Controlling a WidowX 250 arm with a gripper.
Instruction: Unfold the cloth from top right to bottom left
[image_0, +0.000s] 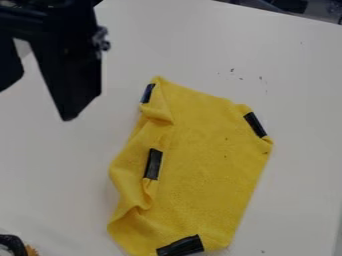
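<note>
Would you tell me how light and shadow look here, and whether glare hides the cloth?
In the camera view, soft light on the white table; gentle shading in the left-side folds of the yellow cloth, no glare hiding it; the jaws at upper left so dark that little detail shows.
</note>
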